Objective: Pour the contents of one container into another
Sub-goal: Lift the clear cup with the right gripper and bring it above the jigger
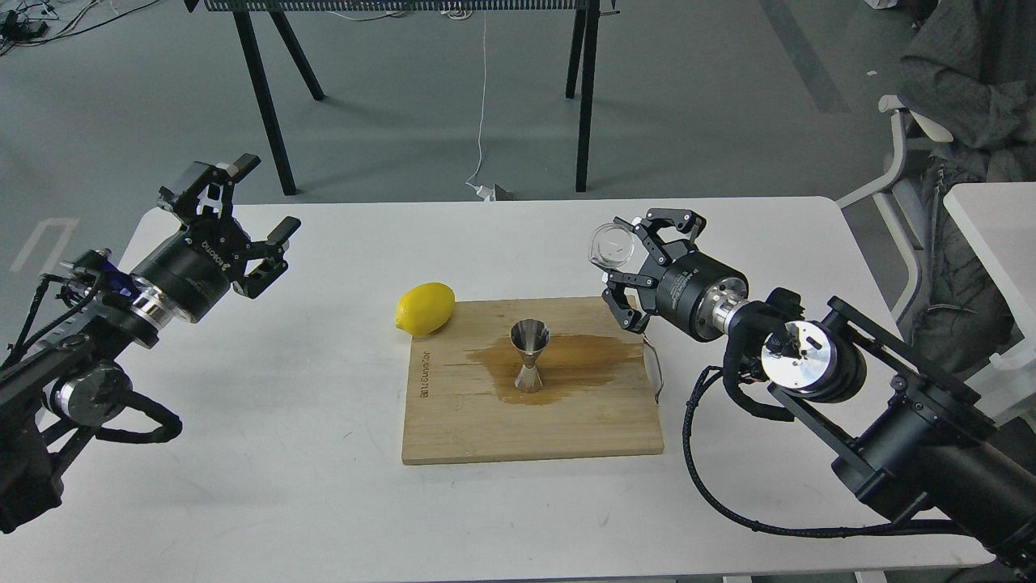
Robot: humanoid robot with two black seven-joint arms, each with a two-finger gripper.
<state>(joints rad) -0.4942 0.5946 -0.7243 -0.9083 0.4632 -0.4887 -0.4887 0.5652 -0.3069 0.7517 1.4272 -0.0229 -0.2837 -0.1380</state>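
The small clear cup [611, 245] hangs above the table, just past the back right corner of the wooden board [453, 429]. My right gripper [617, 261] is shut on it, and the cup is about upright with its mouth up. The steel jigger [529, 356] stands upright in the middle of the board, down and to the left of the cup, inside a brown wet stain [583, 356]. Over the table's far left corner my left gripper [265, 193] is open and holds nothing.
A yellow lemon [425, 308] lies on the white table [283, 486], touching the board's back left corner. A metal handle [657, 374] sticks out of the board's right edge. Black table legs [263, 97] stand behind; a seated person [971, 97] and another white table [999, 227] are at right.
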